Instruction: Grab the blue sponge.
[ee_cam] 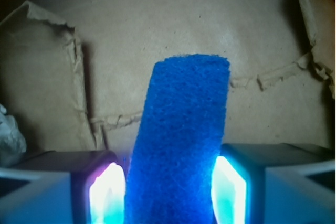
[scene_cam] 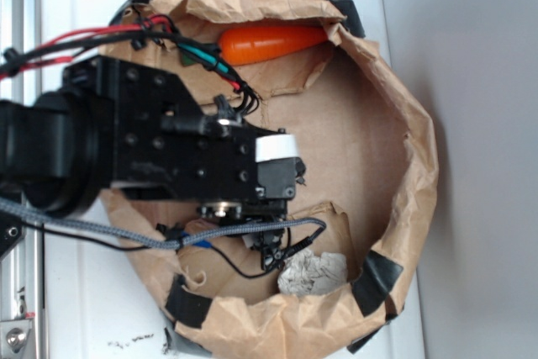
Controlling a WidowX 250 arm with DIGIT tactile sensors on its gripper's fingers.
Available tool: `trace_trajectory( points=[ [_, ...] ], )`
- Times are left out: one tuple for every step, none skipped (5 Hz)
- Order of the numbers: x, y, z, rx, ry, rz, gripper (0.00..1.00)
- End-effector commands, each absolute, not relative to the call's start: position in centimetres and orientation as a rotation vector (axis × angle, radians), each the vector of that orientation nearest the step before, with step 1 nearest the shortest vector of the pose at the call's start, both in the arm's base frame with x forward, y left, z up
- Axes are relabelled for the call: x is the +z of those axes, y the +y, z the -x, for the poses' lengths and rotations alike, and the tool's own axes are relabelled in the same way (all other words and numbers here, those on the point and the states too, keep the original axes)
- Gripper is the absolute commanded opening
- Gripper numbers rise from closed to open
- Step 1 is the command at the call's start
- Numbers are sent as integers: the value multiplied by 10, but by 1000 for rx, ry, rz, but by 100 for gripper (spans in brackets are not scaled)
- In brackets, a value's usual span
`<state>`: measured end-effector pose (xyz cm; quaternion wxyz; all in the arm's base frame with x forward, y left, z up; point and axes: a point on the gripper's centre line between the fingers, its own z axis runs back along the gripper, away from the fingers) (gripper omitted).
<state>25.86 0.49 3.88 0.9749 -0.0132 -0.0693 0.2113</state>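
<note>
In the wrist view the blue sponge (ee_cam: 181, 129) lies lengthwise between my gripper's (ee_cam: 169, 195) two fingers, over the brown paper floor. Both pads glow blue and press against its sides; the left fingertip (ee_cam: 107, 195) and the right one sit tight to it. In the exterior view the black arm and gripper (scene_cam: 252, 224) reach down into the brown paper bag (scene_cam: 412, 166). They hide the sponge except for a small blue sliver (scene_cam: 204, 243) under the cables.
An orange toy carrot (scene_cam: 273, 42) lies at the bag's far rim. A crumpled grey-white paper wad (scene_cam: 313, 273) sits by the near rim and shows at the left edge of the wrist view (ee_cam: 9, 137). Torn paper flaps rise from the bag's floor.
</note>
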Motion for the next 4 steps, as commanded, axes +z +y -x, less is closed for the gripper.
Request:
trace_trajectory(
  points=[
    [110,23,-269,429,-201,82,0],
    [133,31,-267,426,-201,70,0],
    [145,36,-266,424,-187,85,0],
    [145,36,-266,424,-187,85,100]
  ],
)
